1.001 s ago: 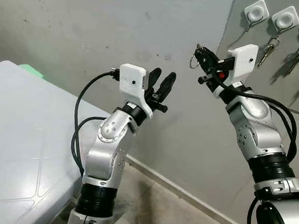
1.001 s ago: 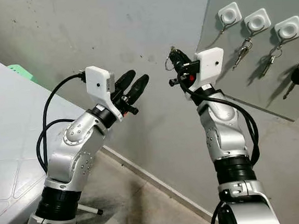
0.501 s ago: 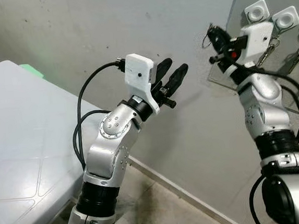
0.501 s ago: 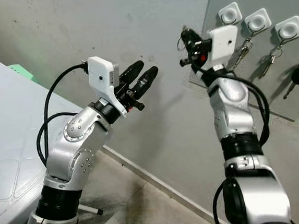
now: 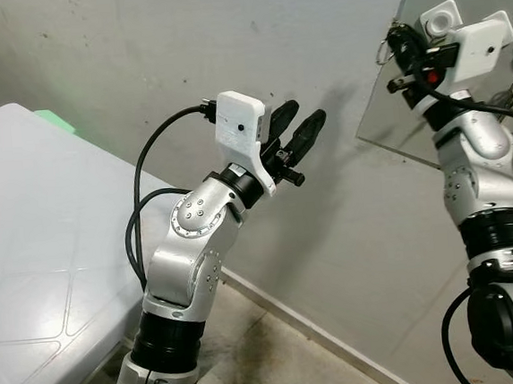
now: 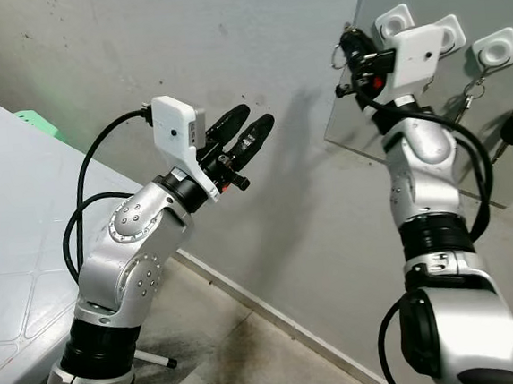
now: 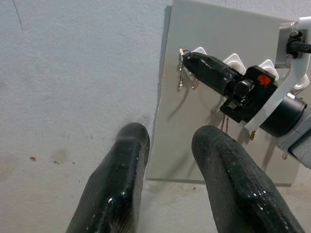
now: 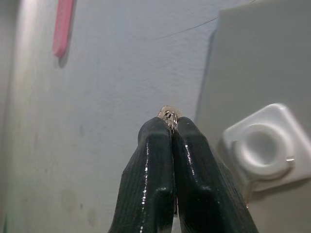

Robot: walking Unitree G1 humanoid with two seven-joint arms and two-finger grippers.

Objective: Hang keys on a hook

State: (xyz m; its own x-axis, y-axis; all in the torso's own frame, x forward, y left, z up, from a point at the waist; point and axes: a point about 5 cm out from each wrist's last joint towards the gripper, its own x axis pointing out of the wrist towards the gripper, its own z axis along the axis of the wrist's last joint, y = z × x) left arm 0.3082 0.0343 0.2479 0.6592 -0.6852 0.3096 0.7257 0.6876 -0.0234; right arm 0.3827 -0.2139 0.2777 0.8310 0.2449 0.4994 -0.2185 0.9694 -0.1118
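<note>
Right pincer (image 6: 349, 42), clamped on the keys (image 5: 385, 49), now risen from mid-wall to just beside the leftmost hook (image 8: 265, 145), close to hanging; left pincer (image 5: 298, 131) parted, idle nearby.

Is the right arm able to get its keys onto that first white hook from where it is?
Probably yes. The right gripper, shut on the keys, sits just beside the leftmost white hook, with nothing between them.

Wall (image 5: 136, 50): rough matt plaster. Hook board (image 7: 214, 63): smooth matt panel. Hook (image 8: 262, 145): glossy white plastic. Keys (image 8: 168, 115): shiny metal.
</note>
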